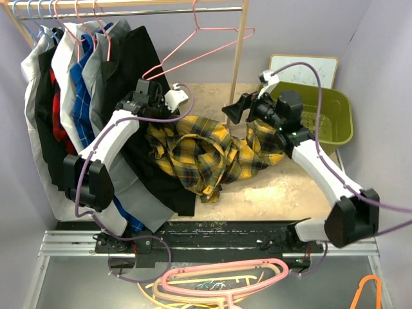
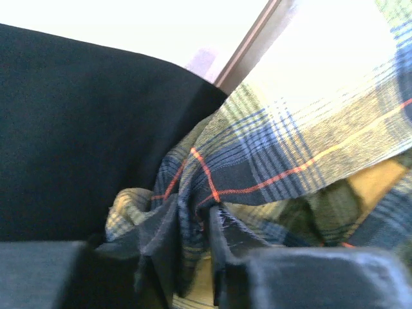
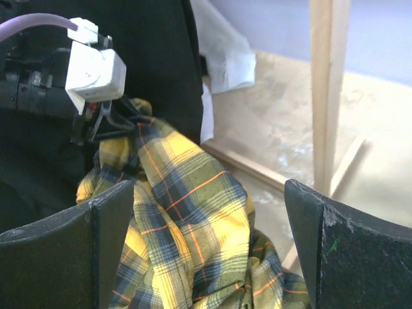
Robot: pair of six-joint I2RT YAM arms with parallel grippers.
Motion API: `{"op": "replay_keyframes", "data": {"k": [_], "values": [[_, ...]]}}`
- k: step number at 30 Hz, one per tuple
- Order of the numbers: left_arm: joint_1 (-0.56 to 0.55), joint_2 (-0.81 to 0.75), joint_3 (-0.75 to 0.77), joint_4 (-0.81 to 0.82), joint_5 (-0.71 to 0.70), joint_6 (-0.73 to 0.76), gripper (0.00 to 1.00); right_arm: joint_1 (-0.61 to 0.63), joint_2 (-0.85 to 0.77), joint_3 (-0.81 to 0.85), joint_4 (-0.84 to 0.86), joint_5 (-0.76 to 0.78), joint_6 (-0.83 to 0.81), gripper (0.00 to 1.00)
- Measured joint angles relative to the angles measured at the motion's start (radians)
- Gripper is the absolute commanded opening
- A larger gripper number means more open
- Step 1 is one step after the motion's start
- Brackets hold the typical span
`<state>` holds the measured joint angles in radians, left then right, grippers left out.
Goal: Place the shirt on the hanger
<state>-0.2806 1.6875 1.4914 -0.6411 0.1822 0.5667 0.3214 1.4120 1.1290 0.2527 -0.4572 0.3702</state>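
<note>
Hanging garments (image 1: 77, 84): crowding the left end of the rail (image 1: 148, 12), with white, black, red and blue pieces side by side.
Black garment (image 1: 138, 64): hanging rightmost in that row and draping down toward the table (image 1: 277, 187).
Left gripper (image 2: 193, 235): pinching a fold of the shirt (image 1: 206, 151) between nearly closed fingers, working close against the black garment.
Shirt: lying crumpled on the table between the two arms, with its upper left edge being held up by the left gripper.
Hanger (image 1: 197, 28): hanging bare from the rail, tilting, just right of the garments and farther back than the shirt, apart from both grippers.
Post (image 1: 239, 58): standing upright behind the shirt, carrying the right end of the rail.
Right gripper (image 1: 235, 108): hovering with fingers spread wide, gripping nothing and facing the shirt's right side.
Bin (image 1: 331, 109): sitting at the far right of the table, behind the right arm.
Whiteboard (image 1: 306, 67): leaning behind the bin.
</note>
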Motion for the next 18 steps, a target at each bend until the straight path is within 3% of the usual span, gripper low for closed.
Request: {"op": "replay_keyframes", "data": {"k": [1,7,18], "values": [[0.000,0.000,0.014,-0.018,0.011,-0.007,0.99,0.007,-0.043,-0.009,0.000,0.032,-0.019,1.00],[0.000,-0.026,0.054,-0.134,0.081,-0.024,0.99,0.071,-0.231,-0.103,-0.026,0.197,-0.100,1.00],[0.000,-0.315,-0.009,-0.521,0.273,0.222,0.99,0.086,-0.423,-0.344,0.002,0.184,-0.037,1.00]]}}
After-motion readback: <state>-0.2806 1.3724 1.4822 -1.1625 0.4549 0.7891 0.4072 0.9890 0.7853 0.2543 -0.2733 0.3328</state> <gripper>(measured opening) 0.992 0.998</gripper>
